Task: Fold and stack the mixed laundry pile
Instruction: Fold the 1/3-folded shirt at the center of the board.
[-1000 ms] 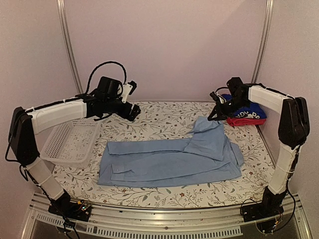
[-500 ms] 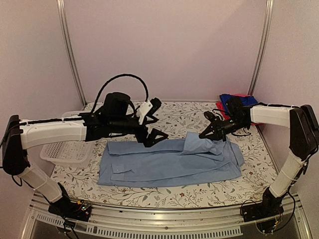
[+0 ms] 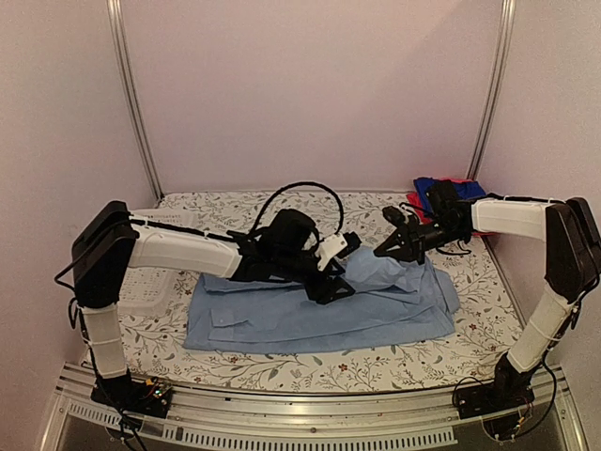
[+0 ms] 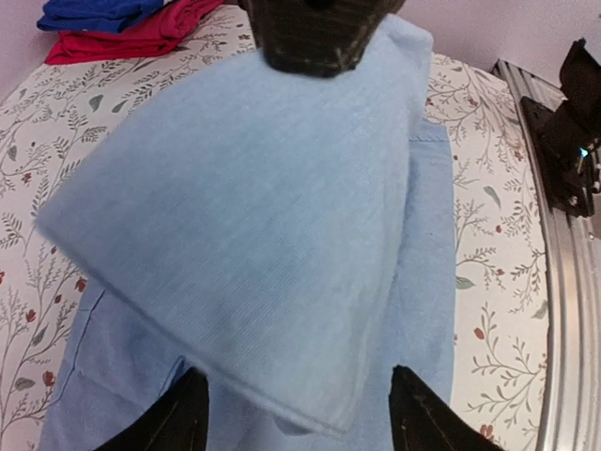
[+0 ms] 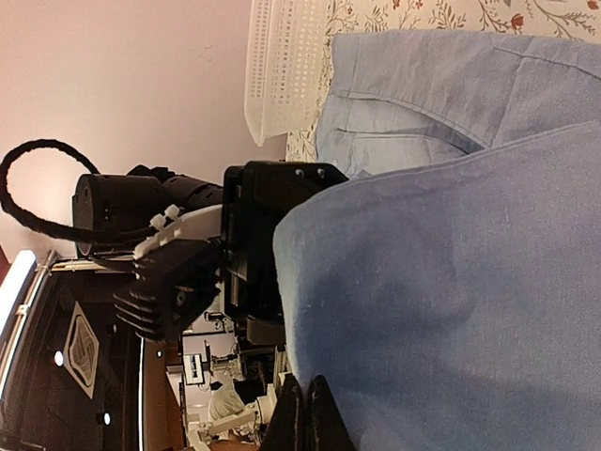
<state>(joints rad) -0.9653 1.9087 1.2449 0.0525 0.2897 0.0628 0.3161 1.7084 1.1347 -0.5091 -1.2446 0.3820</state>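
The light-blue shirt (image 3: 310, 315) lies spread across the middle of the table. My right gripper (image 3: 387, 252) is shut on one flap of it and holds that flap raised above the rest. In the right wrist view the fingertips (image 5: 302, 413) pinch the cloth's edge (image 5: 451, 244). My left gripper (image 3: 340, 269) reaches in from the left. It stands open, its two dark fingertips (image 4: 183, 406) either side of the flap's lower corner (image 4: 310, 395). A folded royal-blue shirt (image 3: 434, 185) sits on a red one (image 4: 131, 38) at the back right.
The white perforated basket (image 3: 136, 291) stands at the left, partly behind my left arm. The floral table cover (image 3: 282, 211) shows around the shirt. Metal rails run along the near edge (image 3: 310, 409).
My left arm swung right from above the basket to the raised flap, and its jaws narrowed a little. My right gripper brought the flap inward, then held still.
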